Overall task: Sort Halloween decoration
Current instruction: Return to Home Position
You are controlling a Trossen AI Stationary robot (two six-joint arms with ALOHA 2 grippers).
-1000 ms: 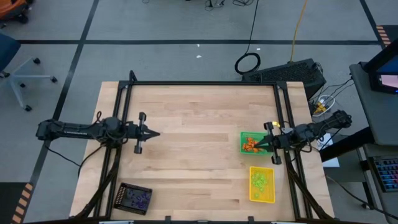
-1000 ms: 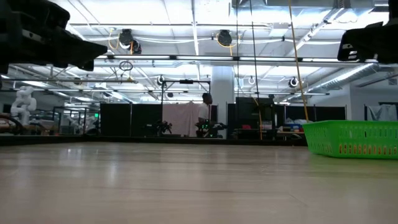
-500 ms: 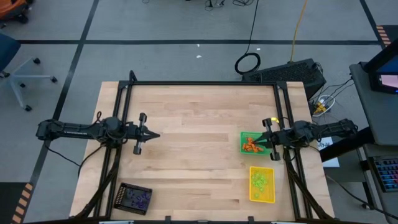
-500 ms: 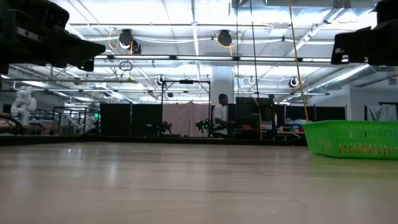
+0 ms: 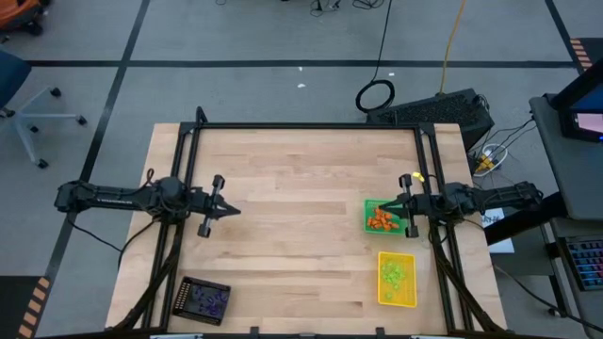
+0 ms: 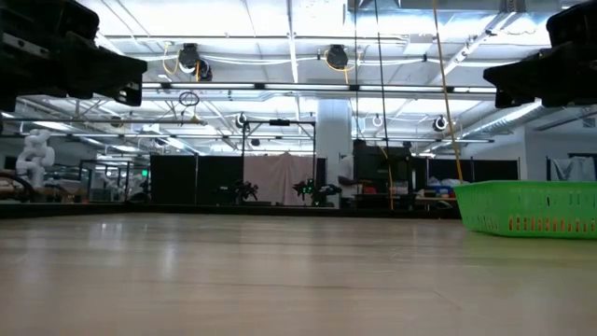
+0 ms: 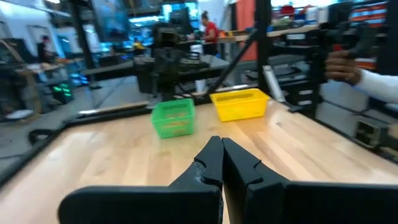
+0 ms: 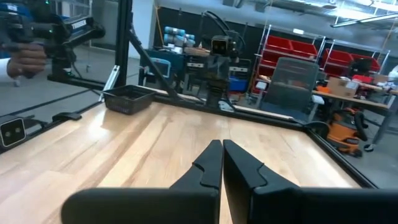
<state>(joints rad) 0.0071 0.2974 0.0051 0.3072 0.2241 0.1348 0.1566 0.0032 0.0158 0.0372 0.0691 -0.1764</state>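
The Halloween decoration lies sorted by colour in three trays. Orange trinkets (image 5: 380,221) fill the green tray (image 5: 367,217) at the right, and lime green ones (image 5: 395,275) the yellow tray (image 5: 381,282) nearer the front. Purple ones (image 5: 205,299) sit in the black tray (image 5: 181,294) at the front left. My left gripper (image 5: 236,209) hangs level over the table's left side, shut and empty. My right gripper (image 5: 381,208) is also shut and empty, held level above the green tray's far part, pointing toward the table's left.
A black frame (image 5: 301,126) runs along the table's far edge and down both sides. Bare wood lies across the table's middle between the two grippers. A person's hand (image 7: 345,62) holding a device shows beyond the table's edge in both wrist views.
My right gripper has swung toward the table's far edge, from slanting over the green tray's near part to pointing straight toward the left edge. My left gripper has turned a little at the wrist while staying in place. Both stay shut.
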